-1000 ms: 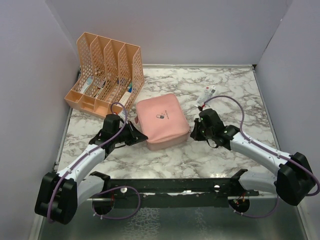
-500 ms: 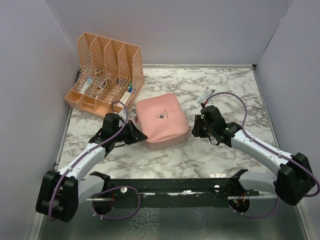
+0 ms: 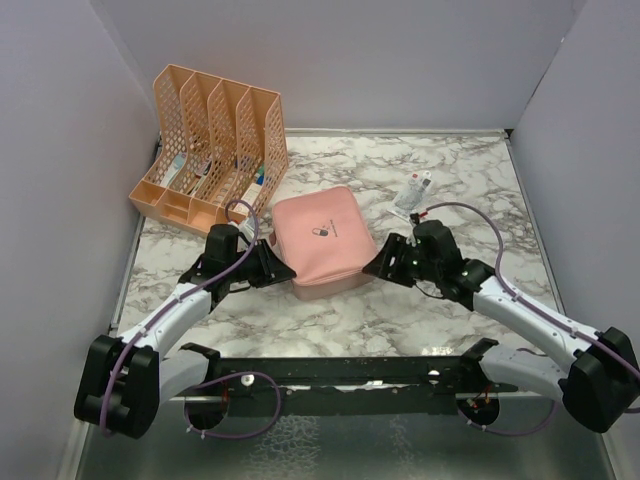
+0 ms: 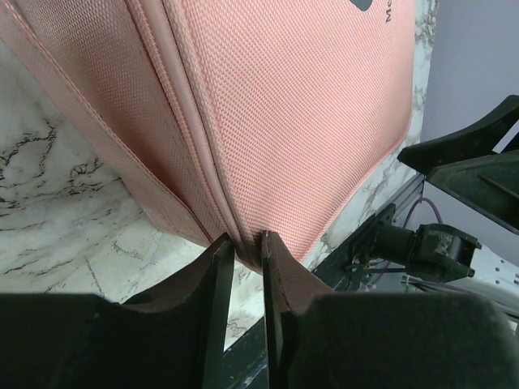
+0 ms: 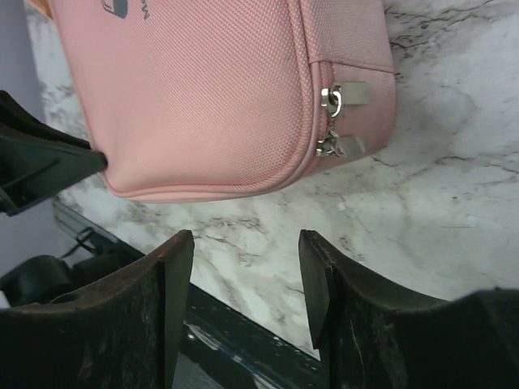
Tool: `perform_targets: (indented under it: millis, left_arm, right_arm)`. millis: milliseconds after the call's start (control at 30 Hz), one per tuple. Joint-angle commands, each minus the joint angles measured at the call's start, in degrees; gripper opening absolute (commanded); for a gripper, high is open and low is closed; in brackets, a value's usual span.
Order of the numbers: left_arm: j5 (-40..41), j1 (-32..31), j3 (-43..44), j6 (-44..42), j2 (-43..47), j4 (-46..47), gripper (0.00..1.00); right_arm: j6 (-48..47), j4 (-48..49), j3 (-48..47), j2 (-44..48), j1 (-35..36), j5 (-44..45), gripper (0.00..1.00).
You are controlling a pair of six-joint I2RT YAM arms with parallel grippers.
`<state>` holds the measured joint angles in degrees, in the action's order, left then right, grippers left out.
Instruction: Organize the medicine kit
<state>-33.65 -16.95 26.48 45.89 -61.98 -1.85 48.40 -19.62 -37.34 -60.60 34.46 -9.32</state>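
- Medicine kit (image 3: 322,240): pink square soft-shell zip case with rounded corners, woven fabric. It lies flat and zipped shut on the marble table (image 3: 470,170), between the two grippers. A small pill logo (image 3: 322,232) is on the lid.
- Left gripper (image 4: 243,239): it is set against the kit's near-left corner, raised above the table. The fingers are nearly together with only a slim gap. The kit's zip seam runs straight ahead of the tips and its corner piping reaches the gap. I cannot tell whether the piping is pinched or merely touched.
- Right gripper (image 5: 247,243): the jaws are spread wide with nothing between them but bare marble. The kit's near-right corner lies just ahead of the fingertips, apart from them.
- Zip pulls (image 5: 345,121): two pale tabs on metal sliders sit one above the other on the kit's side wall. They are ahead of the right gripper and off to its right-hand finger's side.
- File rack (image 3: 215,135): orange, perforated, with four upright dividers. It stands well beyond the left gripper, at the far left of the table. Small boxes and tubes sit in its slots, too small to identify.
- Small white item (image 3: 412,190): a packet or tube with a red mark. It lies on the marble beyond the right gripper, near the kit's far-right side but apart from it.
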Motion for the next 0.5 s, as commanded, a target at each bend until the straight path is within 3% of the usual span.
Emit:
perform_targets:
  millis: [0,267,467]
  left_arm:
    - [-1.1,0.1,1.0,-1.5,-0.7,2.3,0.23]
    - [-1.4,0.1,1.5,-1.5,-0.8,2.1,0.30]
    - [-1.2,0.1,1.5,-1.0,-0.5,2.2,0.32]
  right_arm:
    - [14.5,9.5,1.3,-1.0,2.9,1.4,0.56]
    - [29.1,4.6,0.5,-6.0,8.2,12.3,0.56]
    - [28.9,6.8,-0.5,-12.1,8.4,10.4,0.55]
